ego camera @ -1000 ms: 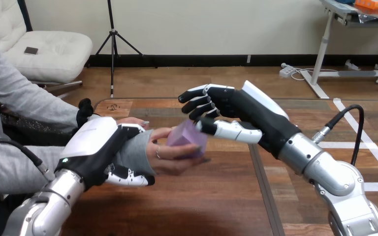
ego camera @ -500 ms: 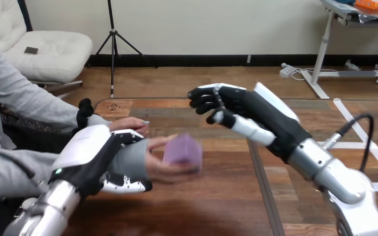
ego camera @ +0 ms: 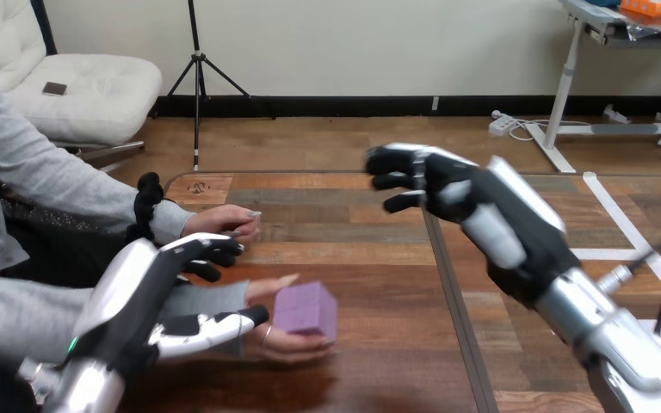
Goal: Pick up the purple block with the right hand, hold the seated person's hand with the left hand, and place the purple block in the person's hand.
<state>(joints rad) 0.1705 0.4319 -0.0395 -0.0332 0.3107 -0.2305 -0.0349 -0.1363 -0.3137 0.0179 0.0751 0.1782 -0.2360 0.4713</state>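
Nearest, left hand point(ego camera: 138, 284): it came in low at my left, white back turned up, open round the person's wrist point(ego camera: 200, 301).
Left fingers point(ego camera: 209, 252): they were bent over the far side of the grey-sleeved wrist, their black tips clear of the sleeve.
Left thumb point(ego camera: 213, 327): it lay along the near side of that wrist, so the wrist sat between thumb and fingers.
Person's hand point(ego camera: 288, 348): just beyond my left fingertips, palm up, held low over the table point(ego camera: 379, 361).
Purple block point(ego camera: 305, 311): it rested on that upturned palm, just past my left thumb tip and well apart from my right fingers; neither of my hands touched it.
Person's other hand point(ego camera: 224, 222): it lay on the table just beyond my left fingers, not touching them.
Right hand point(ego camera: 452, 189): it hung over the table, farther off and well to the right of the block.
Right fingers point(ego camera: 393, 181): they were loose and lightly bent, spread apart, with nothing in them, pointing left toward the person.
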